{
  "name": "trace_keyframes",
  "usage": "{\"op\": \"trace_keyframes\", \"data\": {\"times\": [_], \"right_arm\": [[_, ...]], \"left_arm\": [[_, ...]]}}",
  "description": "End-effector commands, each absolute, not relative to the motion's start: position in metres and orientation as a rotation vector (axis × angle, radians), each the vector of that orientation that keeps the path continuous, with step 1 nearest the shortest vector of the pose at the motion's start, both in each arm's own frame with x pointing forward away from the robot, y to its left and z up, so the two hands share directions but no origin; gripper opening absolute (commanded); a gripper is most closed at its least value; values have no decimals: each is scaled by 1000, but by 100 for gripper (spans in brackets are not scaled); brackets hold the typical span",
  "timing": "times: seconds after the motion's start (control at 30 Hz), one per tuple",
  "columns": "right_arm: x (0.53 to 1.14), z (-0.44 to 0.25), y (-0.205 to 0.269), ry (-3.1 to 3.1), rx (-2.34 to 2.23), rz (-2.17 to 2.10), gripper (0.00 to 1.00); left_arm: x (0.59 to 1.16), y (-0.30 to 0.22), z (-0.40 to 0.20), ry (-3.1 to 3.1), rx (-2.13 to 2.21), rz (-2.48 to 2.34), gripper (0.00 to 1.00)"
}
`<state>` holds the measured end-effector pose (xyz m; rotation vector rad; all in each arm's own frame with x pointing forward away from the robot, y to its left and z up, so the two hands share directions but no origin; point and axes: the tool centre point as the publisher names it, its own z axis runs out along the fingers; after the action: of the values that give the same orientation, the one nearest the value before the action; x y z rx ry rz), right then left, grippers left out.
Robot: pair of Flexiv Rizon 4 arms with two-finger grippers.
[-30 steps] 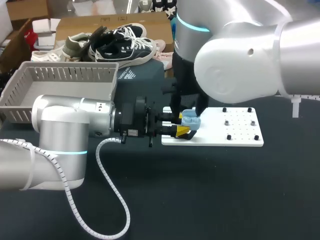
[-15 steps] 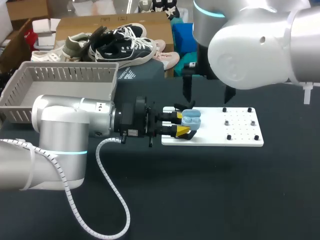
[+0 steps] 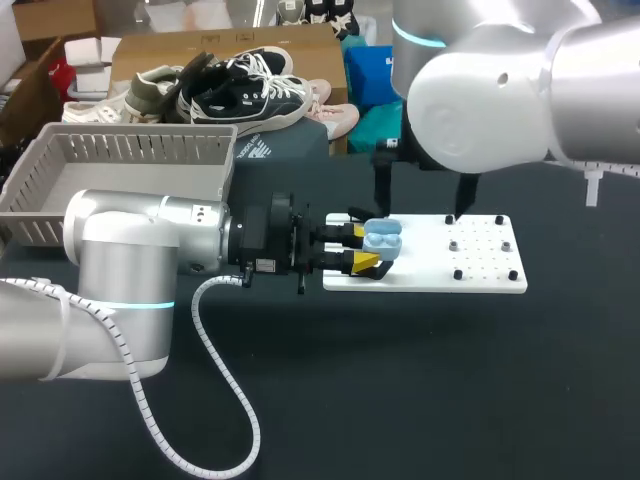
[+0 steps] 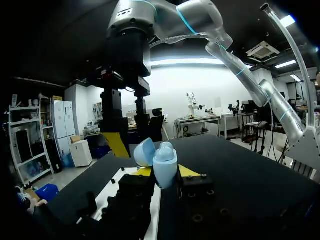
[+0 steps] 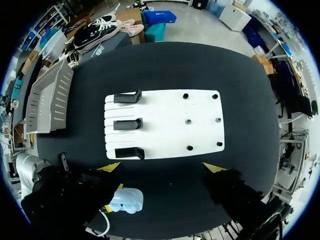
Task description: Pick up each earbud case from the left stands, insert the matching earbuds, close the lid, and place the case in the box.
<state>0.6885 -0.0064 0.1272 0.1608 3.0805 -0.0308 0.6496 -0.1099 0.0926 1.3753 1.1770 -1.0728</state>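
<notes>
The grey box [image 3: 140, 150] is sitting well left of the white plate [image 3: 480, 265]. The right gripper [image 3: 418, 205] is hanging above the plate, fingers spread wide and gripping nothing. The left gripper [image 3: 365, 250] is clamping the blue earbud case [image 3: 382, 238] at the plate's left edge. Only the right wrist view is showing all three black stands [image 5: 127, 124] on the plate. The left wrist view is showing the lid [image 4: 144, 152] open; contents unclear.

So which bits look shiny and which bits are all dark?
Head view: the right arm has glare shining on its white shell. Left wrist view: the pale blue earbud case catches light, and the left gripper holding it is mostly shadow. Right wrist view: the white board is brightest.
</notes>
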Motion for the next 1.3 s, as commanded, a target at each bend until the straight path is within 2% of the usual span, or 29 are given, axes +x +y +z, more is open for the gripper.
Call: {"op": "trace_keyframes", "data": {"times": [0.03,0.5,0.97,1.3], "right_arm": [[685,126,-6,3093,157,-28,100],[654,134,-11,3102,135,2,100],[653,152,-24,2969,205,86,100],[653,156,-43,2860,279,202,100]], "left_arm": [[649,-110,92,1176,1372,-1070,0],[649,-110,92,1176,1372,-1070,0],[649,-110,92,1176,1372,-1070,0],[653,-57,107,1298,1228,-973,0]]}}
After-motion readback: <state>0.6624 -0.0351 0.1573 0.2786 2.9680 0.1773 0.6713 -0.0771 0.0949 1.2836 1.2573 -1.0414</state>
